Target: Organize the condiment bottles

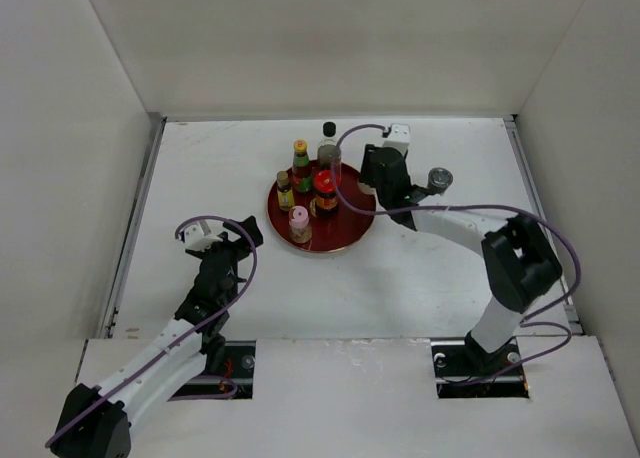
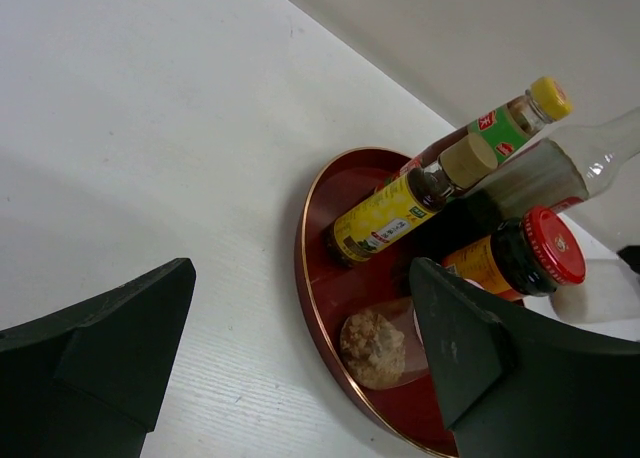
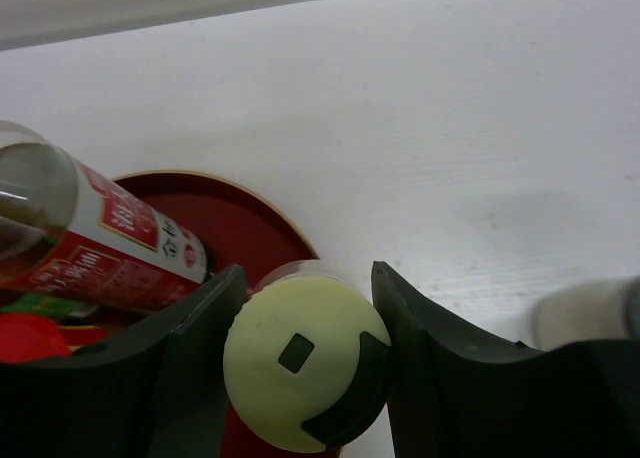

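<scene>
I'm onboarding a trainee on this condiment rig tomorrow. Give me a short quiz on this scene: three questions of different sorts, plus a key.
1. True or false: the grey-capped jar stands on the red tray.
2. Multiple choice: what sits between the fingers of the right claw? A) a spoon B) the cream-capped jar C) nothing
3. Fill the gap: the left claw is ____ and holds nothing.

Key: 1 false, it stands on the table to the right of the tray; 2 B; 3 open.
</scene>
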### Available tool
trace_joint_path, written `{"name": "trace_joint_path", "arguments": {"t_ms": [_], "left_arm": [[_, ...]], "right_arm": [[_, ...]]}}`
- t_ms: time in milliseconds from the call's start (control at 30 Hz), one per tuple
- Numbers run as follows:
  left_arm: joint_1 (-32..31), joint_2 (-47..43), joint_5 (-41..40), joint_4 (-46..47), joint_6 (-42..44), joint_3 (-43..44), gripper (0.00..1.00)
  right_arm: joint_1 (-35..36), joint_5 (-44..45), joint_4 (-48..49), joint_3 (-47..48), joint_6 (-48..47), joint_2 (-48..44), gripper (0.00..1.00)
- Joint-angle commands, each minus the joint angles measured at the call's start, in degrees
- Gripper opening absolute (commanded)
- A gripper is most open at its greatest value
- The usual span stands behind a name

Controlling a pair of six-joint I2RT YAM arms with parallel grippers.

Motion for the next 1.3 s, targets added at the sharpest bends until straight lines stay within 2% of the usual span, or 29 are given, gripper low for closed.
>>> {"name": "trace_joint_path", "arguments": {"t_ms": [0, 200, 433, 500, 700, 933, 1100, 1267], "left_arm": [[0.6, 0.4, 0.5, 2.6, -0.6, -0.1, 0.89], [0.8, 0.0, 0.3, 2.6, -0.5, -0.4, 0.89], [1.0, 0.2, 0.4, 2.6, -0.5, -0.3, 0.89], [1.0, 0.2, 0.6, 2.3, -0.5, 0.1, 0.89], [1.1, -0.2, 0.6, 2.2, -0.5, -0.2, 0.89], [0.9, -0.2, 0.9, 2.1, -0.6, -0.1, 0.89], [0.5, -1.9, 0.3, 1.9, -0.6, -0.4, 0.89], [0.4, 0.1, 0.9, 2.5, -0.7, 0.1, 0.89]], "right_arm": [[1.5, -3.6, 4.6, 6.3, -1.3, 5.5, 0.49], [2.3, -3.6, 3.8, 10.2, -1.2, 12.4, 0.53], [2.6, -3.7, 2.4, 9.6, -0.2, 12.8, 0.79], [2.4, -3.6, 1.9, 9.3, 0.3, 11.6, 0.84], [1.6, -2.3, -0.2, 4.8, 1.1, 0.8, 0.87], [-7.3, 1.0, -0.7, -3.0, 0.2, -10.7, 0.93], [-13.4, 7.6, -3.5, -5.5, -3.6, -12.6, 1.00], [-16.0, 6.5, -5.6, -5.5, -3.9, -9.9, 1.00]]}}
